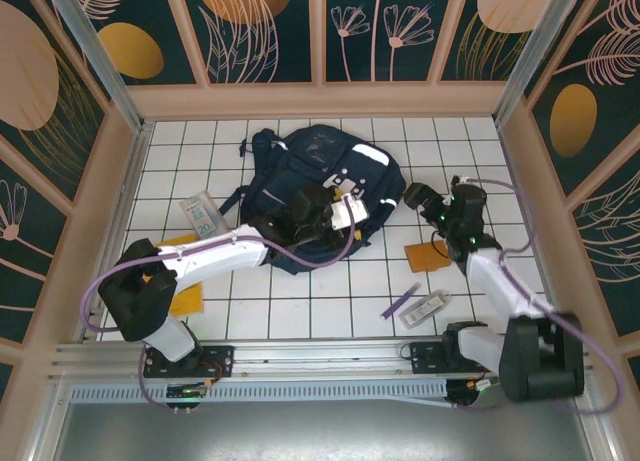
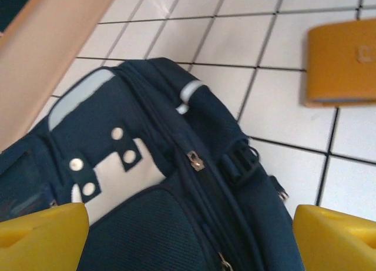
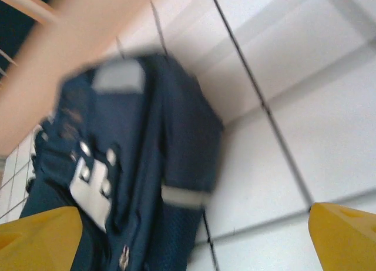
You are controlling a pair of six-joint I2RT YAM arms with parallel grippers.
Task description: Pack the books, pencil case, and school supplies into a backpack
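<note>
The backpack (image 1: 320, 166) lies toward the table's (image 1: 300, 301) far edge, mid-width. The left gripper (image 2: 188, 238) hangs over its front, jaws wide, holding nothing. The right gripper (image 3: 194, 238) stands just beside its right side, jaws spread and empty.

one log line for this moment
left tool: open, over backpack | right tool: open, beside backpack | orange book, purple pen: on table, unpacked

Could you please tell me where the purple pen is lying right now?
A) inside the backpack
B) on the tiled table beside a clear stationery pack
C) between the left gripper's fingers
B: the purple pen lies on the white tiled table next to the clear stationery pack, apart from the backpack.
</note>
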